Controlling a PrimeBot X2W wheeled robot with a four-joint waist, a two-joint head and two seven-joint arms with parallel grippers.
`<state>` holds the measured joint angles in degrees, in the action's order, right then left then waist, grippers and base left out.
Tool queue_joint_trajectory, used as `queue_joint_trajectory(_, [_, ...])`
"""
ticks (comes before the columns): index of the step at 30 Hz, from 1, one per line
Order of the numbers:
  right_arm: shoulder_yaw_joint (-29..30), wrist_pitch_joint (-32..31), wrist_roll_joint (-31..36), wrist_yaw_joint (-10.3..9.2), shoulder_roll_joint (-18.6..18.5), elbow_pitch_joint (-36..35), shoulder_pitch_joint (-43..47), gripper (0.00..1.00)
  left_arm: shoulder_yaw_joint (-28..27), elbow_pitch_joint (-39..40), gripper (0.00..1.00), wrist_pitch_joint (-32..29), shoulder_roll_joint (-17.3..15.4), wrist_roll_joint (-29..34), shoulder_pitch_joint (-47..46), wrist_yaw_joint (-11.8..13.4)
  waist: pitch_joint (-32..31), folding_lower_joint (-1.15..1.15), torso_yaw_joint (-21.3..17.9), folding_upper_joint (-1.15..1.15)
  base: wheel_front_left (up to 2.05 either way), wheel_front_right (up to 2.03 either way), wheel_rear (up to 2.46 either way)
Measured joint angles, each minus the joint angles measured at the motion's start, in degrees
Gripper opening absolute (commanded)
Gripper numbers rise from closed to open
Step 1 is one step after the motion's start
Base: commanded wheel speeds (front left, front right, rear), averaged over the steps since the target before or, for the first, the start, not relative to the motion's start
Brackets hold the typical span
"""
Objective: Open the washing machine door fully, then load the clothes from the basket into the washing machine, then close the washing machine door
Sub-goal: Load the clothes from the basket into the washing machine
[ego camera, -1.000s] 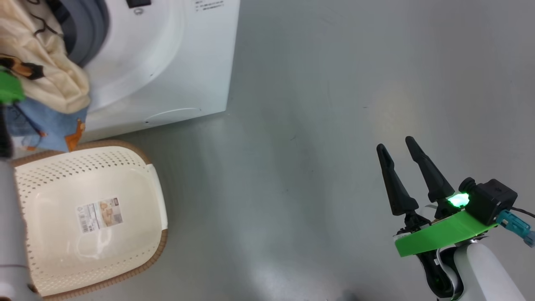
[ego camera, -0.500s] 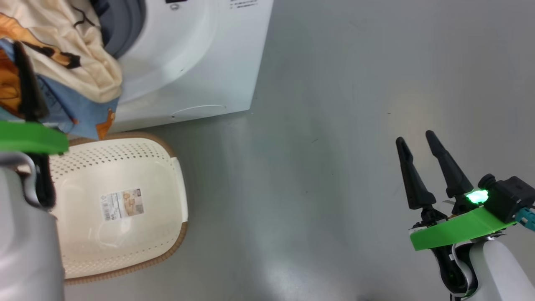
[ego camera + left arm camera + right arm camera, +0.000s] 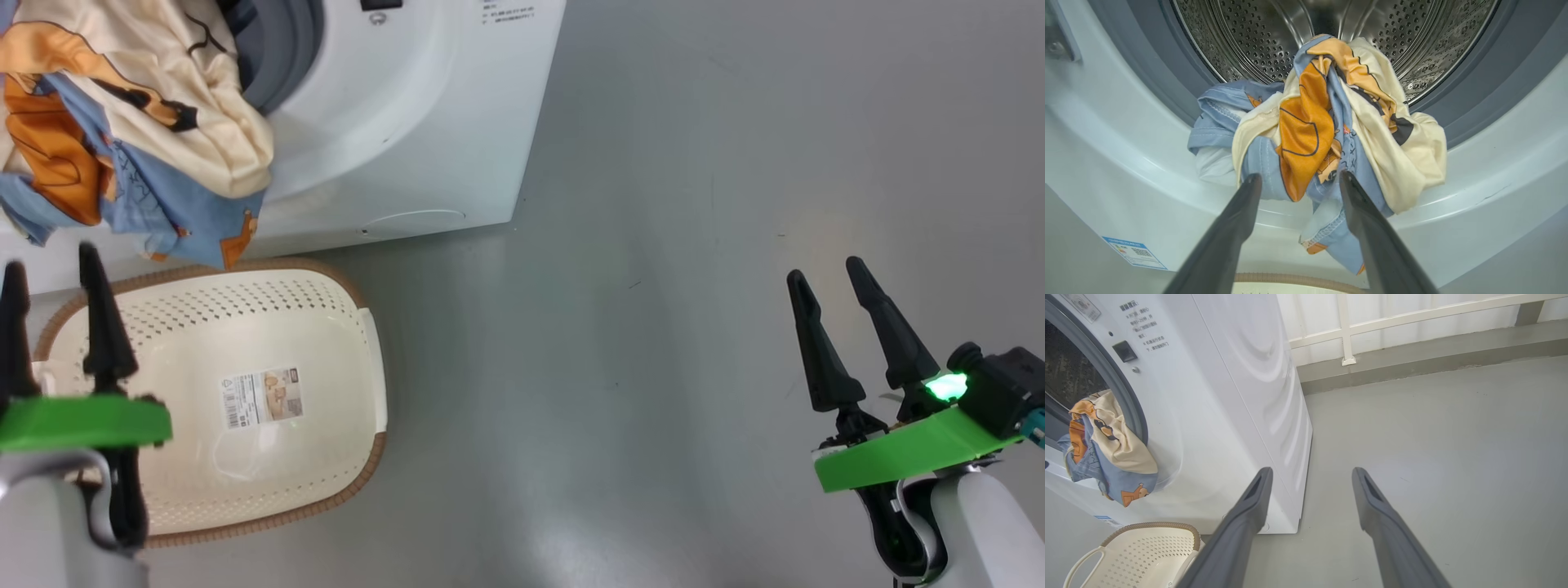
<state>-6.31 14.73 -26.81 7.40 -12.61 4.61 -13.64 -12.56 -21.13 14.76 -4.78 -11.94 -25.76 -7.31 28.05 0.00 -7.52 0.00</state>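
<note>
Left hand (image 3: 49,257) released, holding nothing. The clothes (image 3: 1327,122) hang just ahead of its fingertips, over the washing machine (image 3: 424,122) opening lip. Left wrist view adds the steel drum (image 3: 1241,36) behind them; right wrist view adds white railing (image 3: 1412,318). Right hand (image 3: 825,269) released, well apart. Basket (image 3: 204,314) sits below left hand on grey floor (image 3: 653,245).

Blue, orange and cream cloth bundle (image 3: 1323,130) drapes from the perforated steel drum (image 3: 1241,36) over the grey rubber gasket (image 3: 1474,98). Left end effector (image 3: 1300,176), fingers apart, holds nothing.
</note>
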Motion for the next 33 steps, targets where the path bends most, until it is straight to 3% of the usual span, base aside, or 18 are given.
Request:
queue_joint_trajectory(16, [-0.07, 0.0, 0.0, 0.0, -0.33, -0.03, 0.75, 1.0, -1.92, 10.04, 1.0, 0.0, 1.86, 0.26, 11.56, 0.0, -0.6, 0.0, 0.13, 0.0, 0.0, 0.0, 0.0])
queue_joint_trajectory(26, [-0.32, 0.0, 0.0, 0.0, -0.36, 0.07, 0.74, 1.0, 0.27, 9.12, 1.0, 0.0, 2.65, 0.25, 11.54, 0.0, -0.87, 0.0, 0.03, 0.0, 0.0, 0.0, 0.0])
queue_joint_trajectory(33, [-0.58, 0.0, -0.01, 0.0, -0.35, 0.1, 0.7, 1.0, 3.2, 2.77, 1.0, -0.05, 2.77, 0.18, 10.16, 0.0, -0.51, 0.0, -0.17, 0.0, 0.0, 0.0, 0.0])
